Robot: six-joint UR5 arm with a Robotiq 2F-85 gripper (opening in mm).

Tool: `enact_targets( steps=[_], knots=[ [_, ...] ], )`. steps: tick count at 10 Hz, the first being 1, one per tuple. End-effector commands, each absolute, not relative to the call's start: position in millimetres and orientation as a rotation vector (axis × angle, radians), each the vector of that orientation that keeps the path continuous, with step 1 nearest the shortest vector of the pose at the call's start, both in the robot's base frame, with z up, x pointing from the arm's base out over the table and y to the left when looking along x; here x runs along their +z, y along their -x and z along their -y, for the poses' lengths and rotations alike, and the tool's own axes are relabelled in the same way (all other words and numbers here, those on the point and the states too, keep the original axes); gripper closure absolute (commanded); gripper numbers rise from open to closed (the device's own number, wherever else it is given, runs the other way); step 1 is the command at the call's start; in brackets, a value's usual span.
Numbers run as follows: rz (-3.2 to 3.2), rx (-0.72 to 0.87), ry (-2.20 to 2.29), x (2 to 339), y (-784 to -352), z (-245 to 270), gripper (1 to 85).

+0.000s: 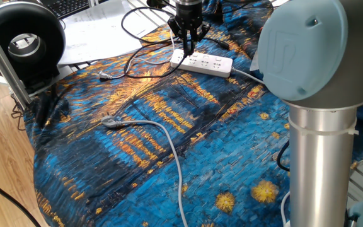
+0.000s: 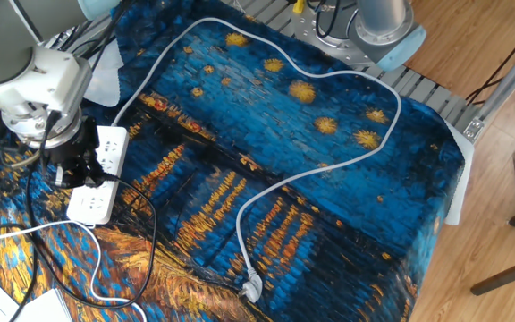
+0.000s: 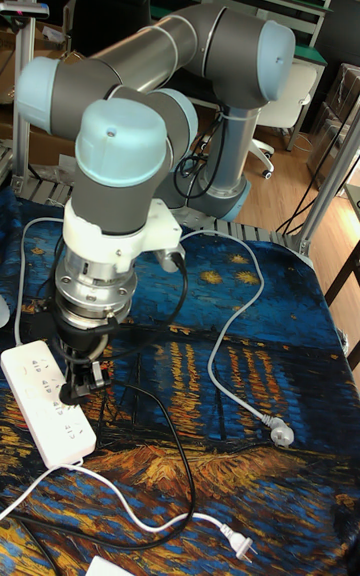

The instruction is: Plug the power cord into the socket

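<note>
The socket, a long white power strip (image 1: 210,63) (image 2: 110,143) (image 3: 40,406), lies on the blue painted cloth. My gripper (image 1: 188,45) (image 2: 71,168) (image 3: 86,388) hangs over one end of it, pointing down, shut on the small black plug of the power cord. The plug sits at the fingertips, just above the strip's edge; whether it touches the strip I cannot tell. The cord's thin black cable (image 2: 155,228) (image 3: 186,456) loops away across the cloth. The strip's outlet under the gripper is hidden.
A grey-white cable with a silvery tip (image 1: 111,122) (image 2: 251,288) (image 3: 276,430) crosses the cloth. A white cord ends in a white plug (image 3: 236,540). A black round device (image 1: 24,44) stands at the table's corner. The arm's base column (image 1: 323,145) fills the right foreground.
</note>
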State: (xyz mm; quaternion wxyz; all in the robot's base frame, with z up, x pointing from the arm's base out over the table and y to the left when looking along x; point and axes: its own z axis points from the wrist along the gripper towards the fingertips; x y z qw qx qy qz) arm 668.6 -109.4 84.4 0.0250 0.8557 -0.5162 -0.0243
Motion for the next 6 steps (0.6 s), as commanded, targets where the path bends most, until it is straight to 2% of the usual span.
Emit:
enact_targets(
  steps=[1, 6],
  knots=[
    [1.631, -0.084, -2.63, 80.6, -664.9, 113.6, 84.3],
    [1.647, -0.098, -2.626, 76.7, -663.4, 111.6, 84.3]
  ],
)
